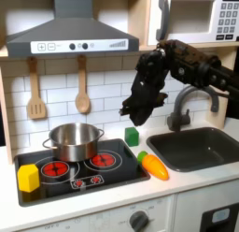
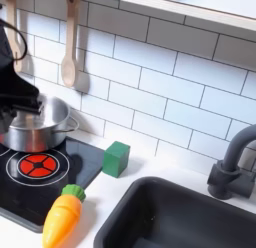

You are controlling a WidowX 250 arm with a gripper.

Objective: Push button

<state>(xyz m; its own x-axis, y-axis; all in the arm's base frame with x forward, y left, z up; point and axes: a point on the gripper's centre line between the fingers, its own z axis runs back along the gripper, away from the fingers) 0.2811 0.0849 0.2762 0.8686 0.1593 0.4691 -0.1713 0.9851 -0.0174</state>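
A row of small round buttons (image 1: 77,46) sits on the front of the grey range hood. Red buttons (image 1: 86,181) line the front strip of the black stove (image 1: 112,170). The microwave at the top right has a keypad (image 1: 227,21). My black gripper (image 1: 136,112) hangs in front of the white tile wall, right of the steel pot (image 1: 75,140) and above the green block (image 1: 133,136), touching none of the buttons. In the second exterior view the gripper (image 2: 20,97) is a dark shape at the left edge over the pot (image 2: 42,122). Its jaws are too dark to read.
A carrot (image 1: 153,166) lies at the stove's right corner, and a yellow block (image 1: 29,177) at its left. The sink (image 1: 201,147) and faucet (image 1: 183,105) stand to the right. A spatula (image 1: 35,91) and a wooden spoon (image 1: 82,86) hang on the wall.
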